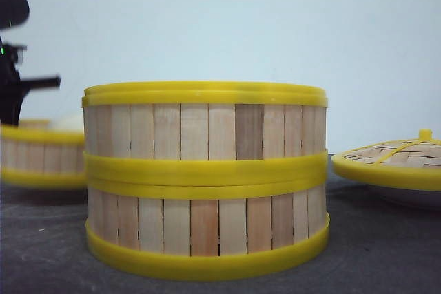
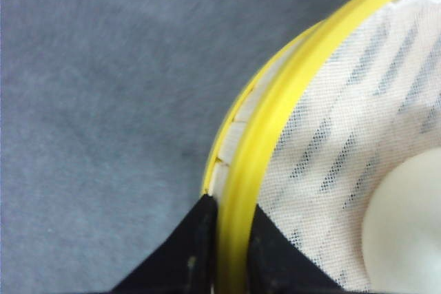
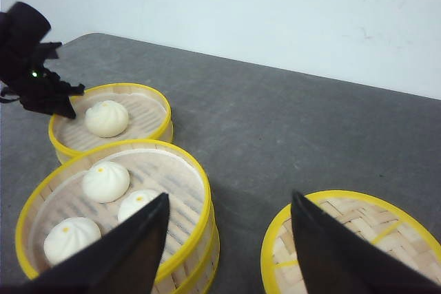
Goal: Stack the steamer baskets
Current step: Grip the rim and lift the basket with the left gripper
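Two steamer baskets stand stacked in the middle, the upper one [image 1: 207, 129] on the lower one [image 1: 207, 228]; the upper holds three white buns [image 3: 105, 180]. A third steamer basket [image 1: 41, 156] [image 3: 148, 105] is held just above the table to the left and farther back, with one bun [image 3: 107, 118] on its cloth liner. My left gripper [image 2: 231, 218] [image 3: 65, 105] is shut on this basket's yellow rim [image 2: 275, 129], one finger outside the wall and one inside. My right gripper [image 3: 227, 211] hangs open and empty above the gap between the stack and the lid.
A woven domed lid [image 1: 396, 160] [image 3: 358, 239] with a yellow rim and knob rests on a white plate [image 1: 413, 199] to the right of the stack. Grey table surface [image 3: 289, 135] runs back to a pale wall.
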{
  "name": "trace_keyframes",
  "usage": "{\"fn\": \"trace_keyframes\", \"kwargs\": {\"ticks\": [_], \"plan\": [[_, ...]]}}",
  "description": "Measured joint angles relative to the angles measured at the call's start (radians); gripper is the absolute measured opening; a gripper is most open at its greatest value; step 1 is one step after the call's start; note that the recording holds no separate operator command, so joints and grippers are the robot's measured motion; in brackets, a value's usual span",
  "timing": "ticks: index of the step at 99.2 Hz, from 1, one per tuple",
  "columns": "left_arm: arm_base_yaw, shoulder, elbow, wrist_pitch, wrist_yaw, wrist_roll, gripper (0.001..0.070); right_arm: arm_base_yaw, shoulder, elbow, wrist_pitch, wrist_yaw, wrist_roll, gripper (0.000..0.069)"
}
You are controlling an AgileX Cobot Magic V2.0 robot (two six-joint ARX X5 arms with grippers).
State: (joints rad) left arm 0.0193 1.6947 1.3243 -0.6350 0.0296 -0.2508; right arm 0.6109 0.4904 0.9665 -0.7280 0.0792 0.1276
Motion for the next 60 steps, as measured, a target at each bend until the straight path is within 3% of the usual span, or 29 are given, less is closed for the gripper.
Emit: {"fn": "trace_keyframes", "kwargs": {"ticks": [21,39,50,60], "plan": [[0.000,-0.156,0.085,-0.052,0.146,0.003,0.0023,0.000,0.000,0.000,0.000,0.000,0.000,0.0338],[-0.008,-0.229,0.224,-0.247,0.269,0.056,0.0023,0.000,0.000,0.000,-0.001,0.000,0.000,0.0338],[-0.056,-0.249,0.286,-0.357,0.297,0.107,0.0023,0.000,0.000,0.000,-0.001,0.000,0.000,0.0338],[-0.142,-0.260,0.296,-0.408,0.317,0.145,0.0023,0.000,0.000,0.000,0.000,0.000,0.000,0.0338]]}}
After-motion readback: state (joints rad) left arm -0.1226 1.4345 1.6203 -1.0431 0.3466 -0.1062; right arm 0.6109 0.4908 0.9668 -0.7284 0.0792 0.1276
